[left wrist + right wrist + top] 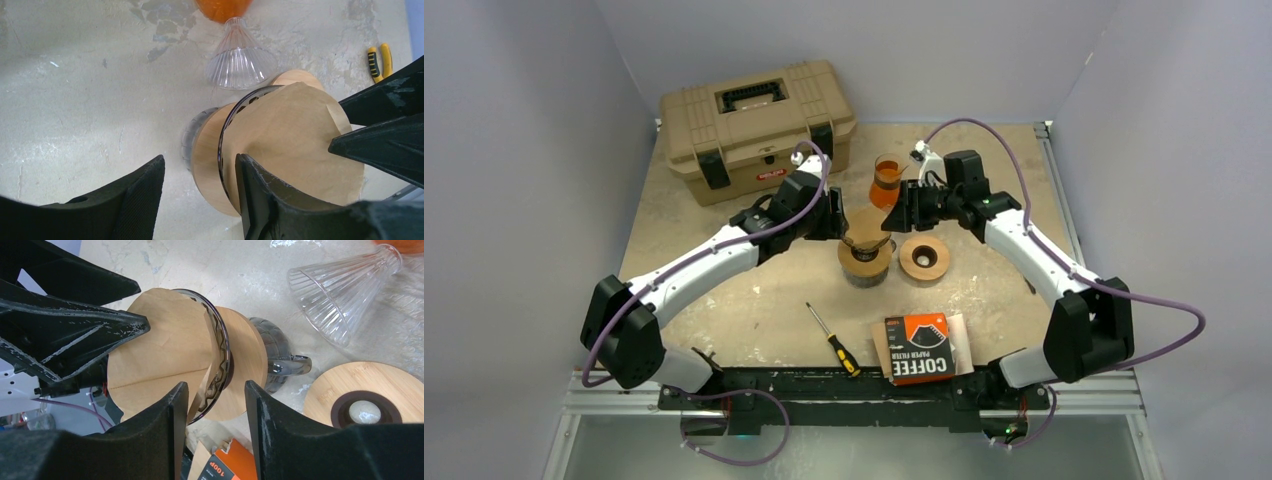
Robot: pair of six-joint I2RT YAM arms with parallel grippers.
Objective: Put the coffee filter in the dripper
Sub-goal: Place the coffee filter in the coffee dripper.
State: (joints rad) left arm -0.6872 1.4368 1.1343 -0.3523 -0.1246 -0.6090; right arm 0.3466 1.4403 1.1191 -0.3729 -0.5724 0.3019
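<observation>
Coffee filter (865, 241) stands in the dripper (865, 262) mid-desk (744, 320), and both my arms meet over it. From my left wrist, my left claw (200, 160) gapes, straddling the dripper's edge, while the paper juts well past the rim. From my right wrist, my right claw (215, 385) is spread across the rim and the crumpled paper edge. I'd ease that fold down evenly, without tearing it.

Bench (744, 320) holdings:
- Toolbox (754, 125): rear left.
- Dripper (865, 262): centre, upright.
- Coffee filter (864, 238): in the dripper's mouth, partly out over the rim.
- Wooden ring (924, 258): just right of the dripper.
- Glass cone (345, 295): upright, part of the cup.
- Cup (886, 178): behind the dripper.
- Screwdriver (834, 340): front, left of the filter pack (919, 347).
</observation>
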